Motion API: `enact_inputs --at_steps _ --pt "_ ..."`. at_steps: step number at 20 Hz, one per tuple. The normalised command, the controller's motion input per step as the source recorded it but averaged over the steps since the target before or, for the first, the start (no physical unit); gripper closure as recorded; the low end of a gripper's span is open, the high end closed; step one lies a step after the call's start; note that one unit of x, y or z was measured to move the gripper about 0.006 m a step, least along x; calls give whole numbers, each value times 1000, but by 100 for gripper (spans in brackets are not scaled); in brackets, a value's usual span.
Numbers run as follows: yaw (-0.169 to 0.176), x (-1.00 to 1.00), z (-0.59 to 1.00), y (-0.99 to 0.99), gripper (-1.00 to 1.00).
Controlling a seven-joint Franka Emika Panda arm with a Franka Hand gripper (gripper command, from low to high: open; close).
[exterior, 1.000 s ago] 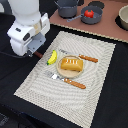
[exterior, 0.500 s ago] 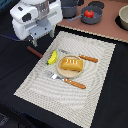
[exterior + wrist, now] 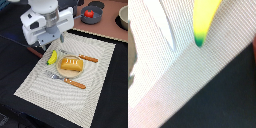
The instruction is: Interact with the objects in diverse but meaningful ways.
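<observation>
The white arm [image 3: 42, 22] is hanging low over the woven mat [image 3: 95, 85], at about ten o'clock from the plate [image 3: 59, 71], and I'd say it's lining up on the banana [image 3: 52, 57]. The gripper's jaws are standing wide open. The bread [image 3: 71, 65] is sitting square on the plate like a served meal, with the fork [image 3: 66, 79] lying at five o'clock and the knife [image 3: 85, 57] at one o'clock. The banana is lying just beside the plate at nine o'clock, its green tip [image 3: 199, 41] poking into the wrist view. The tomato [image 3: 88, 14] is resting in a dark bowl [image 3: 95, 19], far off at twelve. No writing is showing anywhere.
</observation>
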Motion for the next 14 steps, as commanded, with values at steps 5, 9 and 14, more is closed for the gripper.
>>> enact_inputs --at_steps 5,9,14 --pt "3 48 -99 11 -100" --pt "23 -12 -149 29 -100" --pt "32 -143 -194 10 -100"
